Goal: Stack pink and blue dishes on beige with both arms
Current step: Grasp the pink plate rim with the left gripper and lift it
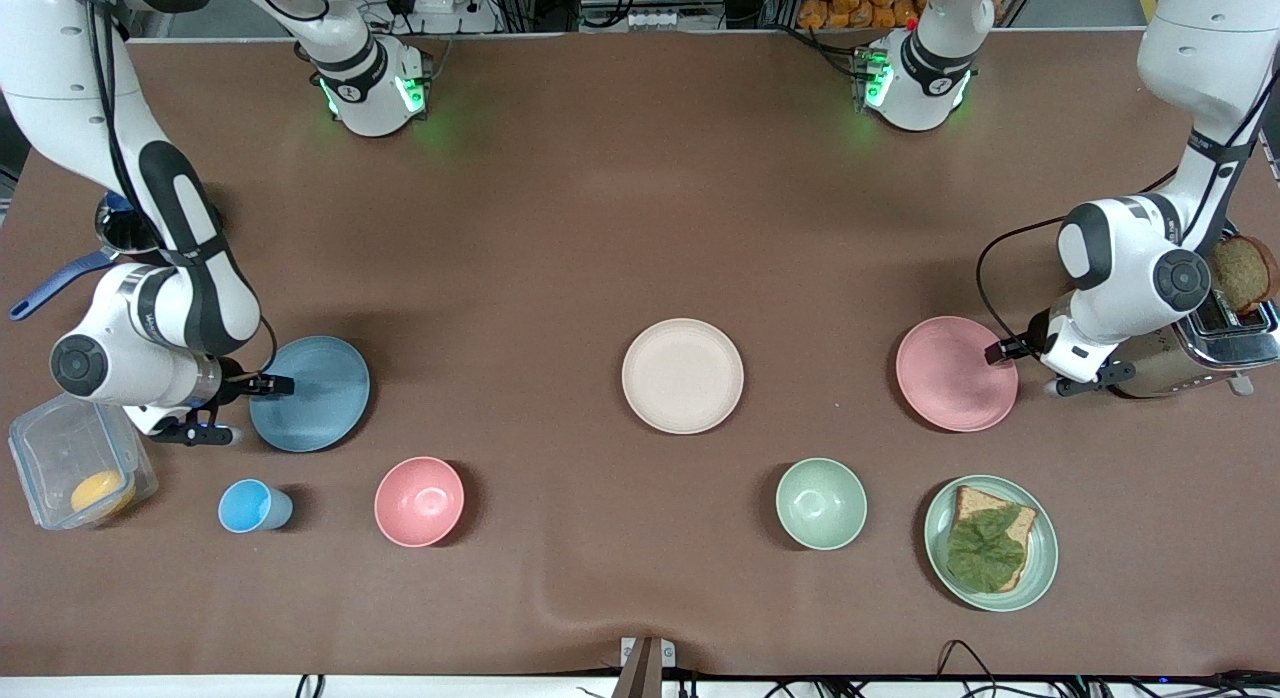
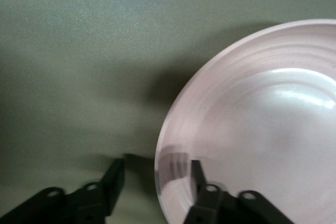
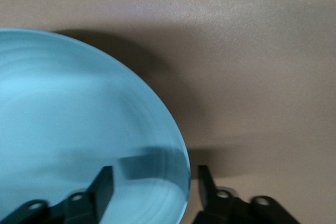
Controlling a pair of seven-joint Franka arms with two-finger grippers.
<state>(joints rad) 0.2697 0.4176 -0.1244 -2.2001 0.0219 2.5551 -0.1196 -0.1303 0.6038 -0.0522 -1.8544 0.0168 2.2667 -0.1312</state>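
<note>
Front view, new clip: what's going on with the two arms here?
Each arm is at a plate's rim. The left end effector straddles the pink plate edge, fingers open. The right end effector does the same at the blue plate. The beige plate lies bare between them; nothing is stacked yet.

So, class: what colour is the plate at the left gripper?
Pale pink plate, clearest in the front view.

Brown counter (image 1: pixel 560 228). Pink bowl (image 1: pixel 419 501) at 7 o'clock, blue cup (image 1: pixel 254 506) beside it. Green bowl (image 1: pixel 821 503) at 5; green plate (image 1: pixel 990 542) with bread and leaf beside it. Toaster (image 1: pixel 1200 348) at 3, clear container (image 1: pixel 75 473) at 8.
</note>
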